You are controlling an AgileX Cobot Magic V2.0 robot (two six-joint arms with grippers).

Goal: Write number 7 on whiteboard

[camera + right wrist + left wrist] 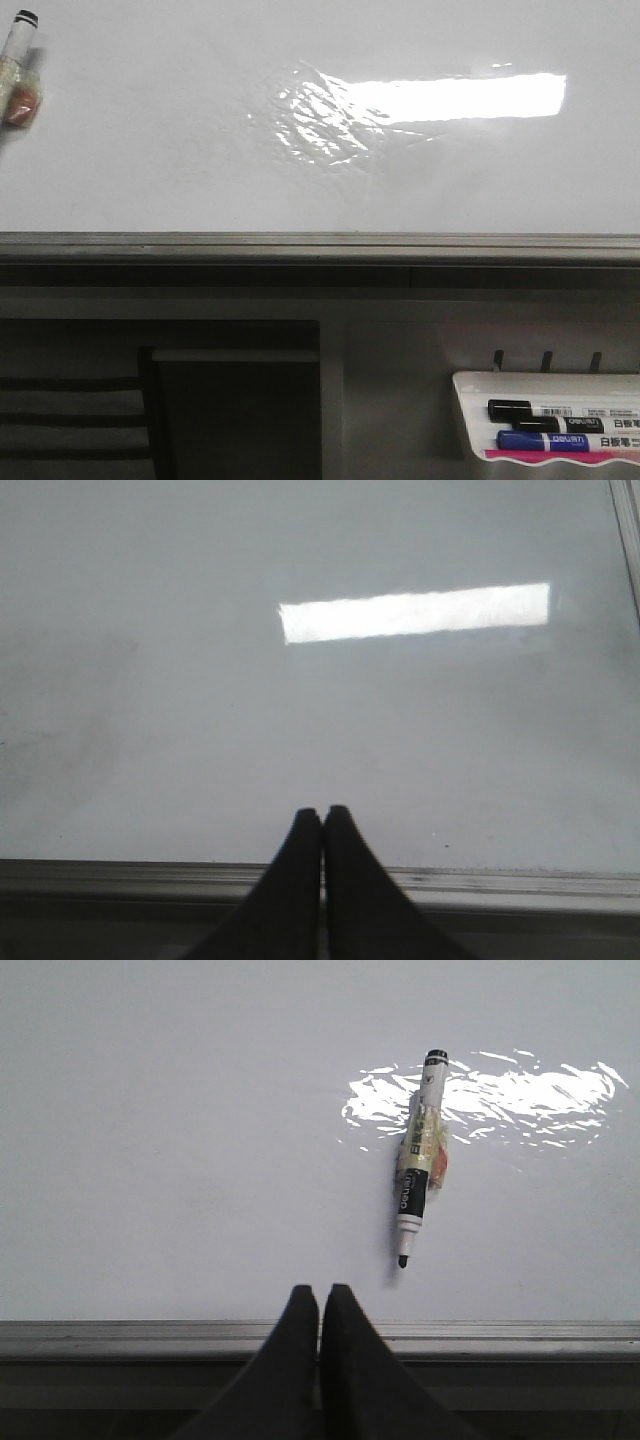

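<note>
The whiteboard (150, 150) fills the front view, glossy white with a grey metal edge (320, 243) along its near side. No number 7 shows on it. An uncapped black marker (420, 1155) with tape round its body lies on the board, its tip toward the near edge; it also shows at the far left of the front view (17, 70). My left gripper (320, 1292) is shut and empty above the board's edge, a little left of the marker's tip. My right gripper (323, 813) is shut and empty over the board's edge (500, 885). Neither gripper shows in the front view.
A small white marker tray (470, 400) hangs below the board at the right, holding two black markers (530, 410) and a blue marker (545, 441). Bright light reflections (450, 98) lie on the board. A dark shelf opening (230, 410) sits below at the left.
</note>
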